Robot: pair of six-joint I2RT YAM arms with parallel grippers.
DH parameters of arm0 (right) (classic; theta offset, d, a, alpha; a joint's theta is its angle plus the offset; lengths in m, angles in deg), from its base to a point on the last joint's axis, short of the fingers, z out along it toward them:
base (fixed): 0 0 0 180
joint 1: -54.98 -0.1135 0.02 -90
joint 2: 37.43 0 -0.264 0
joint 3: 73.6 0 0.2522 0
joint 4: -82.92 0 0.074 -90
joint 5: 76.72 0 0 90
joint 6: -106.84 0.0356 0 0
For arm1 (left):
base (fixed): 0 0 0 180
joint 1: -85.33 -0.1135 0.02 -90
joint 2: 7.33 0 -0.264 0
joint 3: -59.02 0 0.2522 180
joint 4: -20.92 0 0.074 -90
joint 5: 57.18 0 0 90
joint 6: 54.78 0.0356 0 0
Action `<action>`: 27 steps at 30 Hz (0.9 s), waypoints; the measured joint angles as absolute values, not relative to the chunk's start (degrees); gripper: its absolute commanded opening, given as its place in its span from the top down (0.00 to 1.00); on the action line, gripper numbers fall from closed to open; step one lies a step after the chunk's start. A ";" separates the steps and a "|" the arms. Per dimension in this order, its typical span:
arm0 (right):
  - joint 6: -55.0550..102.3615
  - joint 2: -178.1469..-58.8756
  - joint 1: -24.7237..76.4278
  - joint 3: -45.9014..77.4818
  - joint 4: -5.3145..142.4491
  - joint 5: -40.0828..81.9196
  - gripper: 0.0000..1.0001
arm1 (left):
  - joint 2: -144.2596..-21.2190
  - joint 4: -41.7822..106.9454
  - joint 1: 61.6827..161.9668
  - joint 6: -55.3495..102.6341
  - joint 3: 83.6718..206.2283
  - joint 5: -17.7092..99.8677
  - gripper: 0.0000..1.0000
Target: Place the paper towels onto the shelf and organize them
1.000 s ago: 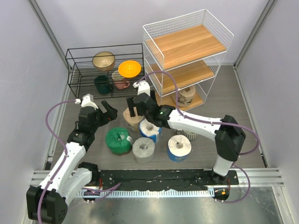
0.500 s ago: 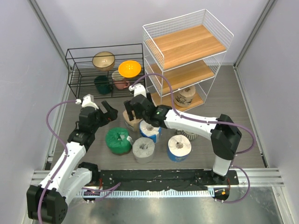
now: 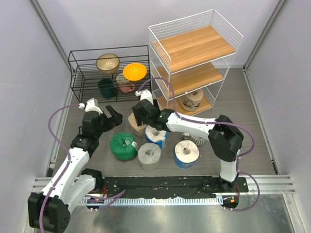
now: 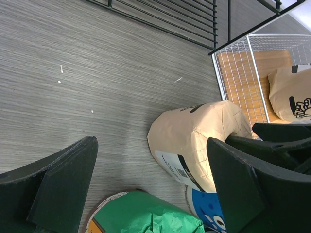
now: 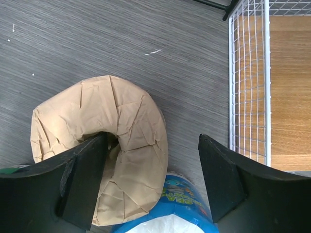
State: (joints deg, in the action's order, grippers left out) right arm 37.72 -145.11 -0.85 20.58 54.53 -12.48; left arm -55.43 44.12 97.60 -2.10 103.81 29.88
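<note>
1. The shelf (image 3: pixel 194 46) stands just to my right on the counter (image 5: pixel 97 39). Its top two boards are bare and one tan roll (image 3: pixel 193 99) sits on the bottom tier. I judge my lift must rise clear of the white wire wall before moving in.
2. The tan roll I am after (image 5: pixel 116 136) is on the counter, core facing up at me, and touches the blue-wrapped roll (image 5: pixel 180 204).
3. My right fingers (image 3: pixel 141 116) are spread and grip nothing. One sits at the hollow core, and the other hangs apart from the outer wrap, on the shelf side.
4. I should pinch the roll's wall squarely. The soft paper will likely crumple, and a tilted lift could drag the blue neighbour.
5. My left fingers (image 3: pixel 112 115) hang released off to the side, holding nothing.
</note>
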 measured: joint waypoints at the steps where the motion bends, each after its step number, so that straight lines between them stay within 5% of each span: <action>1: 37.79 -145.11 -0.75 20.58 54.53 -12.44 0.23 | -55.43 44.12 97.60 -2.10 103.81 29.88 0.00; 12: 39.58 -146.44 0.41 20.08 57.35 -8.24 0.63 | -55.43 44.12 97.60 -2.10 103.68 29.88 0.00; 27: 35.38 -143.73 0.89 22.37 59.25 -4.50 0.63 | -55.43 44.12 97.60 -2.10 103.59 29.86 0.00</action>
